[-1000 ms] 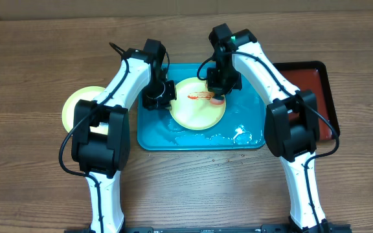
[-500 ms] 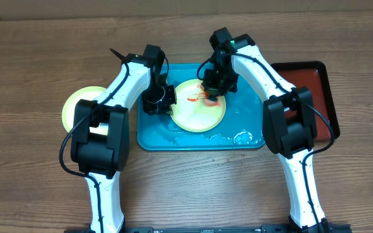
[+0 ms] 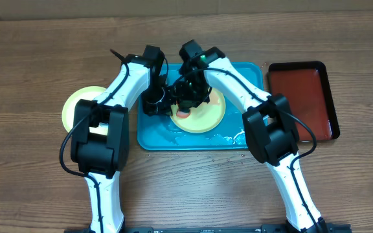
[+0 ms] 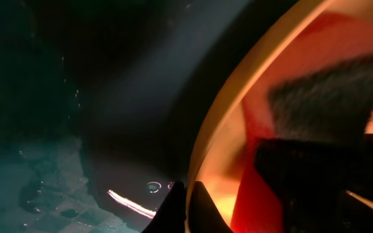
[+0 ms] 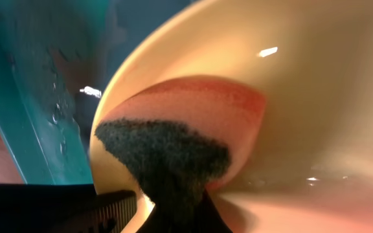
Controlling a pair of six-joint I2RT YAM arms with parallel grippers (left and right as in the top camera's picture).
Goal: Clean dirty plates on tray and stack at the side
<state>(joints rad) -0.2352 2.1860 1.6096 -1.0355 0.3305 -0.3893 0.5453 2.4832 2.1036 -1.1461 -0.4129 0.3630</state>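
A light yellow-green plate [image 3: 206, 115] lies on the turquoise tray [image 3: 251, 137]. My left gripper [image 3: 158, 102] is shut on the plate's left rim [image 4: 206, 139]. My right gripper [image 3: 188, 97] is shut on a red sponge with a dark scrub side [image 5: 173, 139] and presses it on the plate's left part [image 5: 316, 84]. A second yellow-green plate [image 3: 76, 103] lies on the table left of the tray, partly under the left arm. The pale blue-white plate is out of view.
A dark red black-rimmed tray [image 3: 303, 97] lies right of the turquoise tray. Wet foam patches [image 3: 238, 136] lie along the turquoise tray's front. Both arms cross over the tray's left half.
My right gripper with the sponge has moved left across the plate, from the red smear near its far edge to its left side by the left gripper. The left arm stayed put.
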